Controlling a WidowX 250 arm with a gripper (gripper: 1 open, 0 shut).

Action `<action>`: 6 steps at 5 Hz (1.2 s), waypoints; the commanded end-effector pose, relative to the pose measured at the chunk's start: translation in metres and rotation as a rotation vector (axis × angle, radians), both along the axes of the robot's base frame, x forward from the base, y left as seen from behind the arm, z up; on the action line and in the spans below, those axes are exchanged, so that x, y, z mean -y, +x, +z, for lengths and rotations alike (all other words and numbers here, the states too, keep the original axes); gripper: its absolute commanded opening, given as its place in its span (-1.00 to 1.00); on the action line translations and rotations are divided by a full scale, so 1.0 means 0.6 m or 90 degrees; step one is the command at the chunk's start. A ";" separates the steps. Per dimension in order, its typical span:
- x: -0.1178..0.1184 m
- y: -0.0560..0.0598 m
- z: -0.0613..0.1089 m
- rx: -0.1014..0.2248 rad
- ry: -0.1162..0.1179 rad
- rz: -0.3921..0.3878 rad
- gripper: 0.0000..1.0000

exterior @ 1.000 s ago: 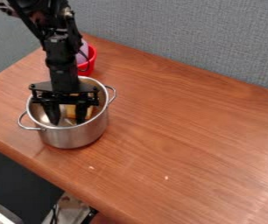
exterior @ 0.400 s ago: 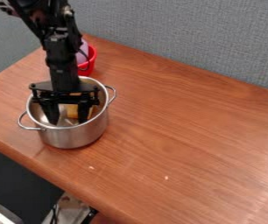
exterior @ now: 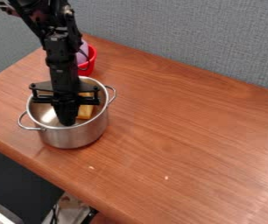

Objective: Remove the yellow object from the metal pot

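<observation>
A small red bowl (exterior: 88,59) sits near the back left of the wooden desk (exterior: 183,122), close to a grey wall (exterior: 183,31) behind it.

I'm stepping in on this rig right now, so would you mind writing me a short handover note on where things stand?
Gripper: pointing straight down inside the metal pot, jaws shut; they look closed beside the yellow object.
Metal pot: upright near the table's front-left corner, with a red bowl behind it.
Done: the reach into the pot.
Left: grasp the yellow object, lift it clear of the rim, set it down on the table, release. Check on lifting that it actually comes up.
</observation>
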State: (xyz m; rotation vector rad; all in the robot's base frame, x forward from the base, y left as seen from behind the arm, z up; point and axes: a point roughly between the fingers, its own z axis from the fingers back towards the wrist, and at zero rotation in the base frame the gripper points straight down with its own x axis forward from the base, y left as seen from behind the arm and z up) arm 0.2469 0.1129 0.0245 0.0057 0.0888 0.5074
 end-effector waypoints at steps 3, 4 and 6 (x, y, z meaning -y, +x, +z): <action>-0.010 0.015 0.020 0.039 0.018 -0.003 -1.00; -0.008 0.016 0.019 0.040 0.019 -0.008 -1.00; -0.005 0.018 0.015 0.041 0.020 -0.018 1.00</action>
